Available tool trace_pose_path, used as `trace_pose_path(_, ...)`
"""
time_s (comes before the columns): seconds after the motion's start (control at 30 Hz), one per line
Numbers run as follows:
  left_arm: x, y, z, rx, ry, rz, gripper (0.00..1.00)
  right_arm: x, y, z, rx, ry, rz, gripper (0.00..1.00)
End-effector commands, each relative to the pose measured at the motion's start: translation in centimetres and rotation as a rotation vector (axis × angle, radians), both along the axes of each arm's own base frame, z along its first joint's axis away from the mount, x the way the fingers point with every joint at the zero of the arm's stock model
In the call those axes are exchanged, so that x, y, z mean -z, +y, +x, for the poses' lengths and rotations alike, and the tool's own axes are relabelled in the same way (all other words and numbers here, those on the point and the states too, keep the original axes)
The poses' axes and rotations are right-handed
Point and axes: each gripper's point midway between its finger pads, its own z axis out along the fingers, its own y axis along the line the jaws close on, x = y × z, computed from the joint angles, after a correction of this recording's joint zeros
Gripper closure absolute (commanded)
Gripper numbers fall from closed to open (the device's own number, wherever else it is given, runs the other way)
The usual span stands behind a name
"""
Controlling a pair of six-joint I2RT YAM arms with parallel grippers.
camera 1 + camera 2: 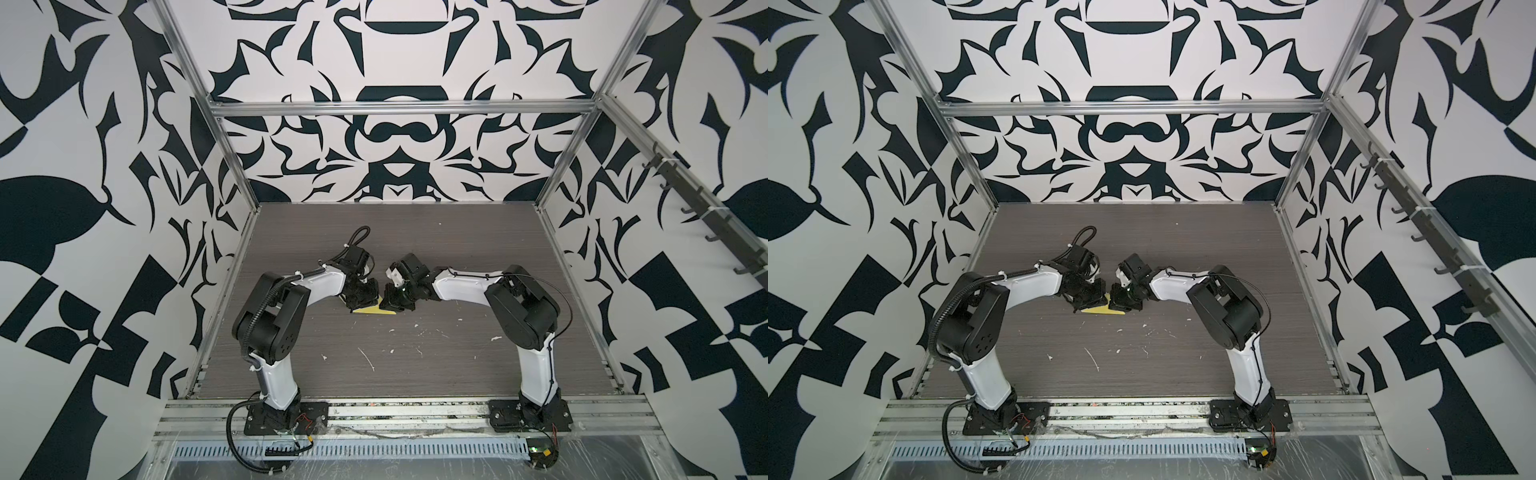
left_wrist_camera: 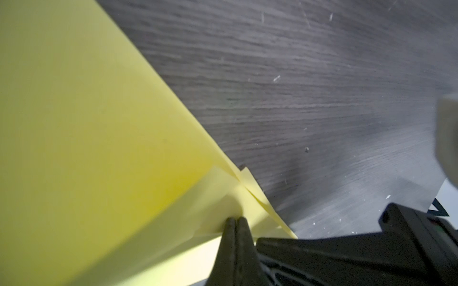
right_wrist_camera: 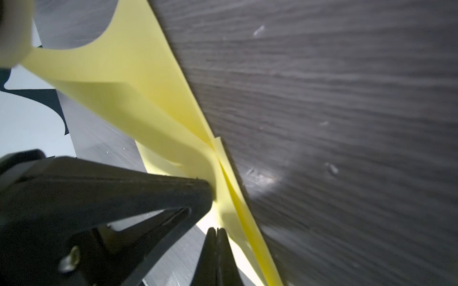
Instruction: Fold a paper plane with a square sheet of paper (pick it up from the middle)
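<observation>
The square sheet of paper [image 1: 372, 310] [image 1: 1096, 310] is yellow and folded into layered triangular flaps, near the middle of the grey table; no narrow paper plane shape shows. In both top views the two grippers meet over it, almost touching each other. My left gripper [image 1: 366, 304] [image 2: 236, 219] is shut, its tips pinching a bent flap of the sheet [image 2: 99, 123]. My right gripper [image 1: 390, 306] [image 3: 217, 229] is shut on the sheet's layered edge [image 3: 158, 118], just beside the left gripper's fingers [image 3: 173, 195]. Most of the sheet is hidden under the grippers in the top views.
Small white flecks [image 1: 368, 359] [image 1: 1092, 359] lie scattered on the wood-grain table [image 1: 457, 249] nearer the arm bases. Aluminium frame posts [image 1: 232, 166] and patterned walls close in three sides. A cable tray [image 1: 374, 451] runs along the front.
</observation>
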Motion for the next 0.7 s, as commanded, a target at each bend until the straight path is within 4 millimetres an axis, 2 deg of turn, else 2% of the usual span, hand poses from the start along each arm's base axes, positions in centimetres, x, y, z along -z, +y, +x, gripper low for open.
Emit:
trace_pose_path(0.0, 1.8, 1.0, -1.1, -0.010, 0.058, 0.062, 0.97, -1.6, 0.6, 0.4, -0.003, -0.034, 0.024, 1.00)
trace_pose_path(0.13, 1.8, 1.1, -1.2, -0.009, 0.058, 0.063, 0.97, -0.4, -0.3, 0.4, 0.036, -0.023, -0.025, 1.00)
trace_pose_path(0.37, 1.9, 1.1, -1.2, -0.013, 0.060, 0.062, 0.97, -0.4, -1.2, 0.9, 0.072, -0.025, -0.041, 1.00)
trace_pose_path(0.67, 1.4, 1.0, -0.9, -0.009, 0.047, 0.063, 0.97, 2.5, -2.9, -0.8, 0.082, 0.052, -0.129, 1.00)
